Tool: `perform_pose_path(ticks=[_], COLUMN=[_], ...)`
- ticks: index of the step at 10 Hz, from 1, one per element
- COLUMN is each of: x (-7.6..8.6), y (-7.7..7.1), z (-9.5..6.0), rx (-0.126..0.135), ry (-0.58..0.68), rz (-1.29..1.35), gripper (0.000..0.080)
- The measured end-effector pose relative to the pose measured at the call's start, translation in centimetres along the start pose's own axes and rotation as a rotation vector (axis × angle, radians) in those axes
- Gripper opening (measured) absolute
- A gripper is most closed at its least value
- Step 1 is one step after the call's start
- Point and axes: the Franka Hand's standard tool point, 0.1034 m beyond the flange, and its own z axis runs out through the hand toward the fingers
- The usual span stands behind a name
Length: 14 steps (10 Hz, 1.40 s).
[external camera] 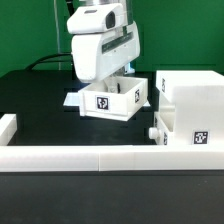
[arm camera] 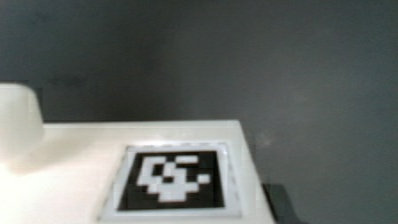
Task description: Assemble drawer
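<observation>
A small open-top white tray with a black-and-white tag on its front wall is held in the gripper above the table. The gripper hangs right over it, fingers reaching down at its rim, and the tray and the arm's body hide the tips. The large box-shaped shell stands at the exterior view's right with a tag low on its front. A second tray is in the shell's lower slot. The wrist view shows a white tagged surface close up, with a white block beside it. No fingertip is clear there.
A low white border rail runs along the front, and a short rail piece lies at the exterior view's left. A flat white sheet sticks out from under the tray. A small white knob protrudes from the shell's lower front.
</observation>
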Motion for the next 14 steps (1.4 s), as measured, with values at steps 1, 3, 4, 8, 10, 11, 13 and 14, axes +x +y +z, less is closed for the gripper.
perform_pose_path(ticks=[1, 3, 4, 8, 10, 11, 13, 14], x=[-0.1, -0.1, -0.1, -0.2, -0.3, 0.0, 0.5, 0.3], y=[0.0, 0.2, 0.6, 1.4, 2.3, 2.8, 3.9, 3.7], z=[0.0, -0.1, 0.0, 0.6, 0.4, 0.5, 0.6, 0.7], rx=[0.001, 0.009, 0.013, 0.02, -0.008, -0.01, -0.043, -0.04], ry=[-0.001, -0.017, -0.02, -0.033, -0.033, -0.03, -0.028, -0.028], rz=[-0.068, -0.225, -0.289, -0.334, -0.378, -0.381, -0.397, -0.394], gripper=[0.0044, 0.0044, 0.0044, 0.0044, 0.0044, 0.0044, 0.0044, 0.0044])
